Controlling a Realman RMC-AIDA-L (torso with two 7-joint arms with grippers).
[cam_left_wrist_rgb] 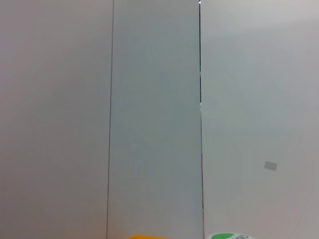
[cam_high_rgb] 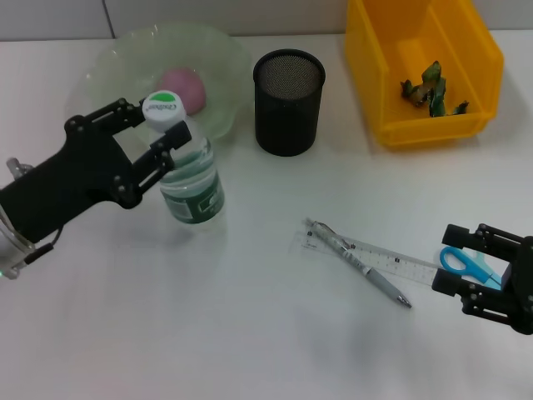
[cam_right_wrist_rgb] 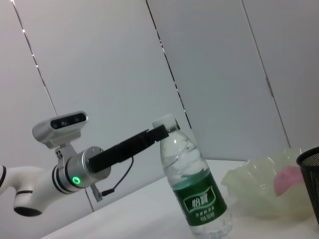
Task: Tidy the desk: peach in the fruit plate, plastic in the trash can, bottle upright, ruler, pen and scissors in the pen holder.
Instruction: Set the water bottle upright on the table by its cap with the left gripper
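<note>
Left gripper (cam_high_rgb: 155, 133) closed round neck of bottle (cam_high_rgb: 187, 171), which stands upright just beside fruit plate (cam_high_rgb: 108, 62). Right gripper (cam_high_rgb: 466, 271) spread open at scissors (cam_high_rgb: 468, 263) (handles well below fingers, no squeeze visible). Ruler (cam_high_rgb: 379, 254), pen (cam_high_rgb: 358, 262) lie diagonal, nearer right arm.

bright even light, soft faint shadows
</note>
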